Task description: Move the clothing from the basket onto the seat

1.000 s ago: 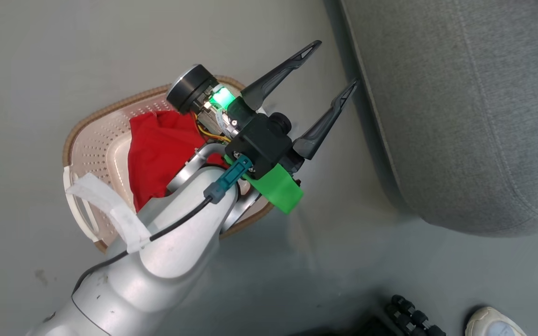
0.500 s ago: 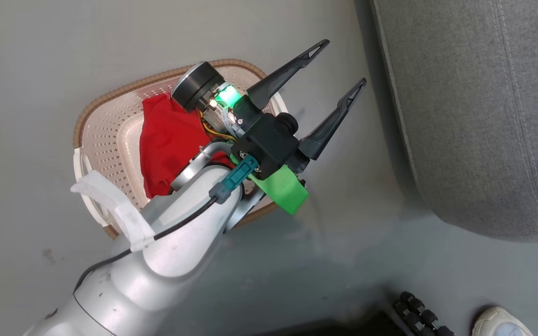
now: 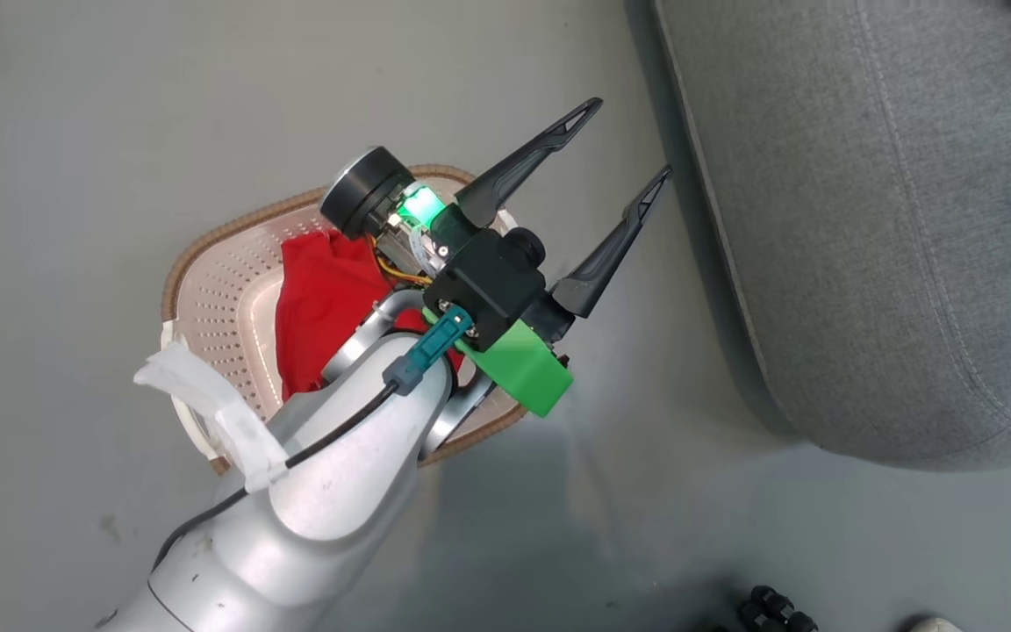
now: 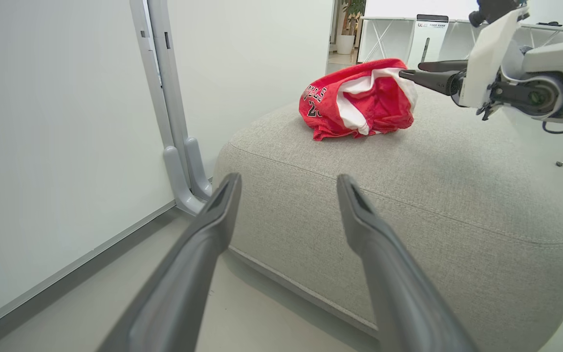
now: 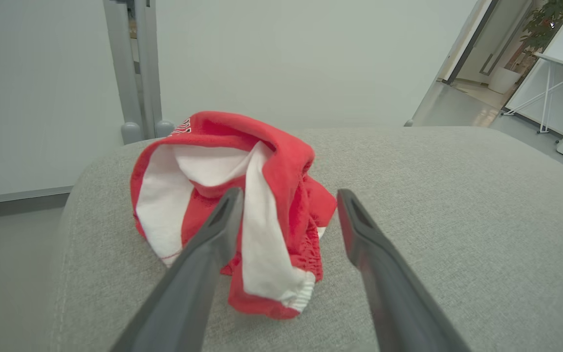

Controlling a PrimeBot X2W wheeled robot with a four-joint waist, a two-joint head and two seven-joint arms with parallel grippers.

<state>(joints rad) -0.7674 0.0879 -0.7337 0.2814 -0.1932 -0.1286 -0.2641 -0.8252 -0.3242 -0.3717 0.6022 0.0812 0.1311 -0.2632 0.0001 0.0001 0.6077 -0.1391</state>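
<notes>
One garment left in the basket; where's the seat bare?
Bare: the wide grey stretch of the seat right of the red garment in the right wrist view, and the front strip between it and the seat's near edge in the left wrist view. Crowded: the corner by the wall post, where that garment lies, open right tool close by.

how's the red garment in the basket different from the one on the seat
The basket garment lies in the basket, partly under the left arm; the seat garment lies uncovered on the seat. The basket garment shows plain red; the seat garment shows white panels and lettering. Both are crumpled and red.
</notes>
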